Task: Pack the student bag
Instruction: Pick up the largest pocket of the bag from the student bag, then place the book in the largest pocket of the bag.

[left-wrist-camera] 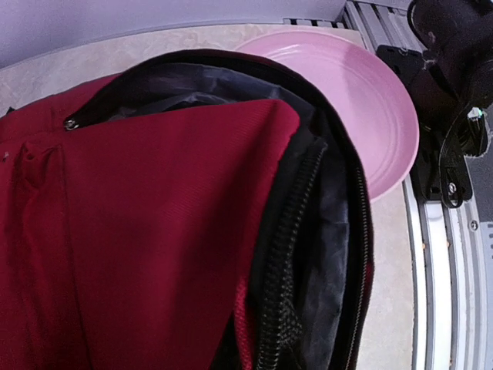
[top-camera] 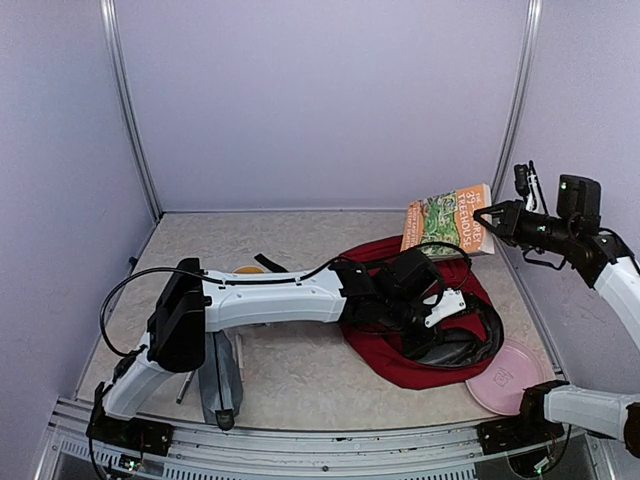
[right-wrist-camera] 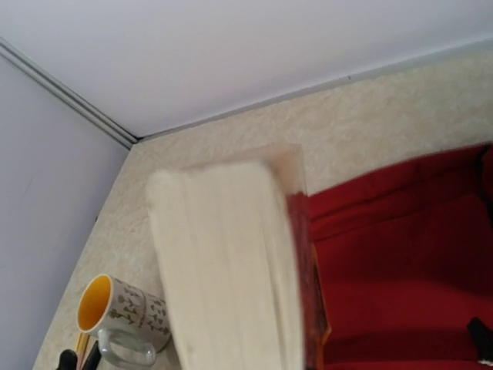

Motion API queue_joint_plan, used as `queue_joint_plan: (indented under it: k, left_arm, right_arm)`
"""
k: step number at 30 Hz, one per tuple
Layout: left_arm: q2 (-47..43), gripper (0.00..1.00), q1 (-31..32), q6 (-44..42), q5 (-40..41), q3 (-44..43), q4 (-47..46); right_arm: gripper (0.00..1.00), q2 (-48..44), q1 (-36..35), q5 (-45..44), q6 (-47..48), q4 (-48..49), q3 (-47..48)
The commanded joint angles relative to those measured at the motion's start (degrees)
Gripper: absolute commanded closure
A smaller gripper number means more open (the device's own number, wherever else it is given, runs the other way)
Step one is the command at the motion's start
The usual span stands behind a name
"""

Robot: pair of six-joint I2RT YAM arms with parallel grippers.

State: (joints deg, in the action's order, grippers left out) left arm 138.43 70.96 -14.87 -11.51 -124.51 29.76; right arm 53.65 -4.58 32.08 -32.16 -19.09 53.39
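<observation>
Currently my left jaws (top-camera: 452, 308) sit clenched over the dark red fabric backpack (top-camera: 395, 362), at its open mouth; my right jaws (top-camera: 484, 216) grasp a green-and-orange paperback book (top-camera: 445, 222) beyond it.

**Red, pink and marbled beige**

The dark red fabric backpack (top-camera: 380, 352) has black zippers and grey lining. The round pink plate (top-camera: 505, 378) has ridged rings near its rim. The paperback book (top-camera: 445, 220) has a green illustrated cover, an orange band and cream pages. The white ceramic mug (right-wrist-camera: 131, 320) carries small dark motifs and is yellow inside. The tabletop (top-camera: 290, 375) is beige and marbled.
</observation>
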Motion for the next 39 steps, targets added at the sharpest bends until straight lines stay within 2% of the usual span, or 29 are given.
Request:
queue_joint_plan:
  k: [1,4,7,11,14,17,19,20,22,24,26,28,30,34,39]
  left_arm:
    - [-9.1,1.00,-4.3,6.5,-2.6,6.0,-10.1]
    - [-14.7,1.00,-8.3,10.0,-2.2,12.1,-15.4]
    - [-17.2,1.00,-12.5,11.3,-0.4,14.3,-16.8]
    - [-18.4,1.00,-17.5,13.9,-5.3,14.5,-19.0]
    - [-18.7,1.00,-19.3,15.9,-2.9,14.4,-21.6]
    - [-19.3,1.00,-20.0,17.9,-1.6,15.1,-24.9]
    - [-19.1,1.00,-20.1,17.8,-1.1,14.5,-25.6]
    - [-18.7,1.00,-20.1,17.8,0.1,13.8,-25.3]
    - [-18.2,1.00,-20.0,18.5,3.4,12.2,-24.2]
    - [-18.9,1.00,-20.0,19.3,4.0,12.8,-25.5]
    - [-20.3,1.00,-19.6,19.7,3.3,14.5,-27.7]
    - [-21.2,1.00,-18.6,18.4,3.5,14.4,-27.9]
    - [-22.2,1.00,-17.1,16.1,5.3,14.0,-26.9]
    - [-24.7,1.00,-13.6,12.1,6.2,14.0,-25.6]
    - [-27.5,1.00,-9.7,6.8,8.3,14.0,-23.6]
  right_arm:
    - [1.00,-5.0,0.3,0.2,4.9,-3.1,9.1]
    - [1.00,-7.5,0.3,1.6,5.5,-5.4,13.4]
    - [1.00,-9.2,0.3,3.5,5.4,-8.4,18.7]
    - [1.00,-10.9,0.3,11.3,3.2,-7.0,21.0]
    - [1.00,-11.1,0.3,23.9,0.5,-4.8,16.9]
    - [1.00,-12.5,0.3,36.8,-2.2,-0.6,7.8]
    - [1.00,-14.7,0.3,44.1,-8.4,8.4,0.4]
    - [1.00,-15.5,0.3,45.0,-11.5,12.5,-2.9]
    - [1.00,-17.3,0.3,44.9,-12.5,13.9,-7.5]
    - [1.00,-16.4,0.3,43.7,-8.3,5.5,-8.6]
    - [1.00,-14.9,0.3,38.2,-1.5,-2.9,-9.5]
    - [1.00,-13.0,0.3,33.4,-0.5,-5.8,-12.4]
    - [1.00,-11.6,0.3,29.8,-2.6,-3.2,-16.3]
    - [1.00,-10.4,0.3,23.4,-11.6,9.6,-24.4]
    - [1.00,-8.3,0.3,14.5,-19.6,22.0,-27.2]
